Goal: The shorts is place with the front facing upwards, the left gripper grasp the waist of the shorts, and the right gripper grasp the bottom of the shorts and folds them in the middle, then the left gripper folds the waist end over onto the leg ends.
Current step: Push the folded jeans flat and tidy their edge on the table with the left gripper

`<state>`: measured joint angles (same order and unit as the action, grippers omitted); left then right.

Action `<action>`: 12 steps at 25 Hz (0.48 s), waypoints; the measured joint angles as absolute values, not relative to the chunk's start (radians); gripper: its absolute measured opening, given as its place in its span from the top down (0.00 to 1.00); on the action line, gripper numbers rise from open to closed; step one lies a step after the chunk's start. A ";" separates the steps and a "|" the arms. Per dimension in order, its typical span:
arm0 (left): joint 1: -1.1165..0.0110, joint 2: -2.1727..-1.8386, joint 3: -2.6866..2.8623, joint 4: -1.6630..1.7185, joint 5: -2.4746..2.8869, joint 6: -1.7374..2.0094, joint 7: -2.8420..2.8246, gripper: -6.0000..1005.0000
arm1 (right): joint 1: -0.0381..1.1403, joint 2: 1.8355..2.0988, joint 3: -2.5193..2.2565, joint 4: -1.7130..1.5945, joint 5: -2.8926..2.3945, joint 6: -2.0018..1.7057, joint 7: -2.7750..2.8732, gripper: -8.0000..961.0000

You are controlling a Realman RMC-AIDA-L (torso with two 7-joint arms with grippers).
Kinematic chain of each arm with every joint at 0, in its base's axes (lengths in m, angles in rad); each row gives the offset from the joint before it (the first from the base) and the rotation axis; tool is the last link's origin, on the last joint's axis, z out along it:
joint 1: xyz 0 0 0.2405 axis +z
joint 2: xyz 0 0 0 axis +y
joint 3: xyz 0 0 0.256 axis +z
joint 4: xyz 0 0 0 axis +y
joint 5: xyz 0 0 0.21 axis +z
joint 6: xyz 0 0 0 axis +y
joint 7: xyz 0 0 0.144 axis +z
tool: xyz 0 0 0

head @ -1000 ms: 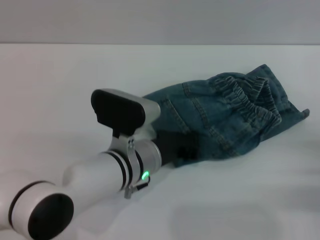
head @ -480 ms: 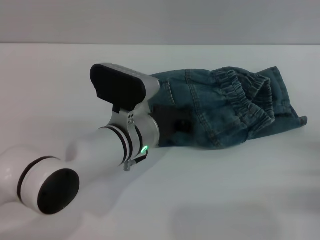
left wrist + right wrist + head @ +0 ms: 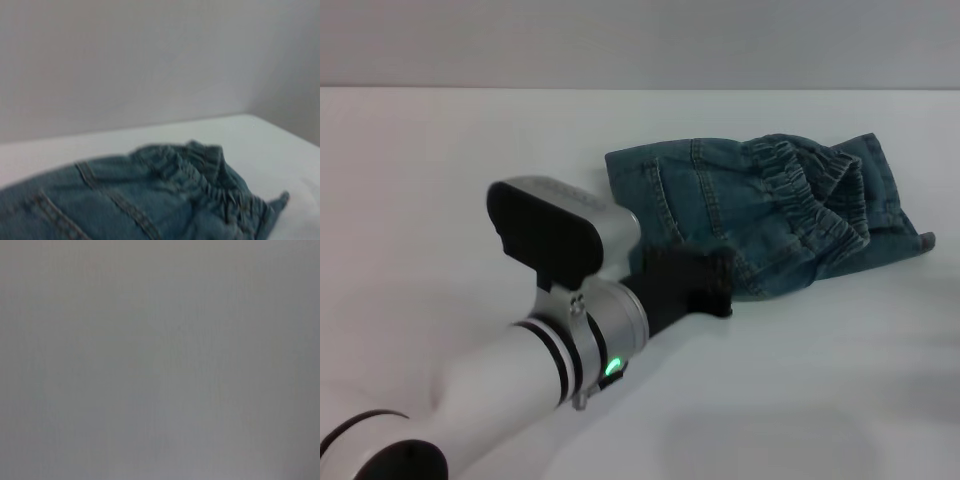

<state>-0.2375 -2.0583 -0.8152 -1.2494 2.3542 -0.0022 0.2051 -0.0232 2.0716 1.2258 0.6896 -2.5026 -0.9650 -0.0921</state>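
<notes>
just beyond the left gripper lie the shorts, bunched in a folded heap on the white table, the ruched waistband lying on top. the black claw sits at the near edge of the denim; can't tell if its fingers are apart or together. right gripper is out of sight.

The folded blue-green denim shorts lie bunched on the white table, right of centre and toward the far side. Their gathered elastic waistband sits on top, toward the bundle's right half. The black two-finger left gripper is at the bundle's near edge, its arm reaching in from the near left.
</notes>
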 joint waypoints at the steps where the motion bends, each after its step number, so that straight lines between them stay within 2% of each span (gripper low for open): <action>1: -0.246 -2.058 -0.800 -1.235 2.345 -0.028 0.189 0.99 | -0.024 2.071 1.225 0.692 -2.503 -0.965 -0.092 0.99; 12: -0.356 -2.065 -0.782 -1.128 2.300 -0.033 0.184 0.99 | -0.045 2.073 1.223 0.705 -2.505 -0.967 -0.092 0.99</action>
